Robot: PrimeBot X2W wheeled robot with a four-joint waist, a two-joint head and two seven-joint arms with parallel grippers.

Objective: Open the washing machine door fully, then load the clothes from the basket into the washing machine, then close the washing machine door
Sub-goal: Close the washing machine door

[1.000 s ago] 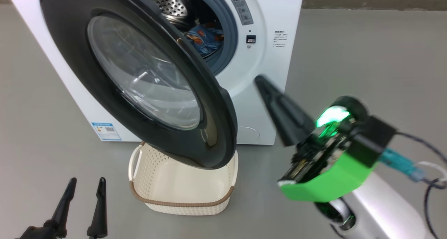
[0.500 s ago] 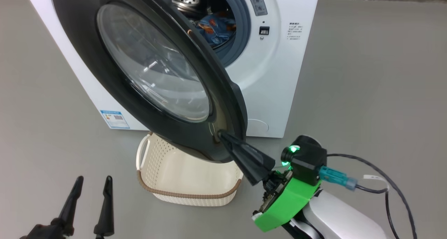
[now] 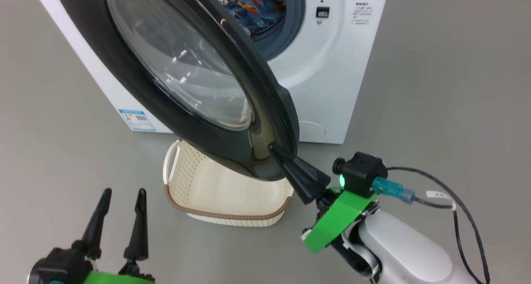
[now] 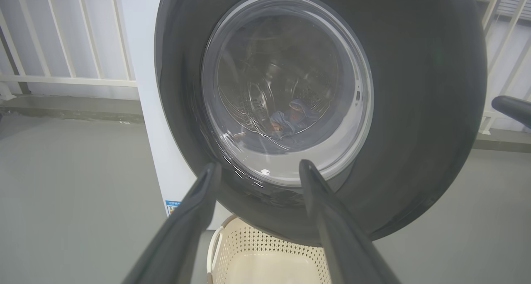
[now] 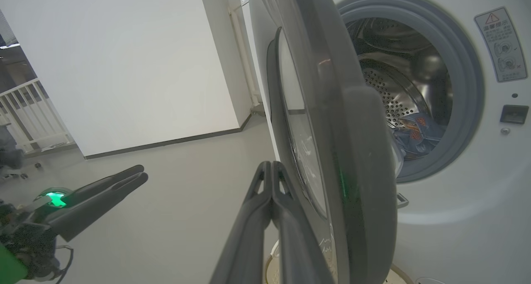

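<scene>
Black-rimmed washing machine door [image 3: 178,59] ajar; right claw [image 3: 274,148] closed, empty, tip against door's lower edge. Left claw [image 3: 124,191] spread open. Clothes [image 3: 259,6] inside washing machine [image 3: 332,89]; basket [image 3: 232,215] under door.

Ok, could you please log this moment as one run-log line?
washing machine door: partly open | right claw: shut, tip at door's outer rim | left claw: open | clothes: in drum | basket: visible part empty

The door [image 3: 137,84] has a glossy black rim; the washing machine [image 3: 344,80] is white; the basket [image 3: 232,201] is cream with a brown rim; the clothes [image 3: 259,8] are blue and orange.
</scene>
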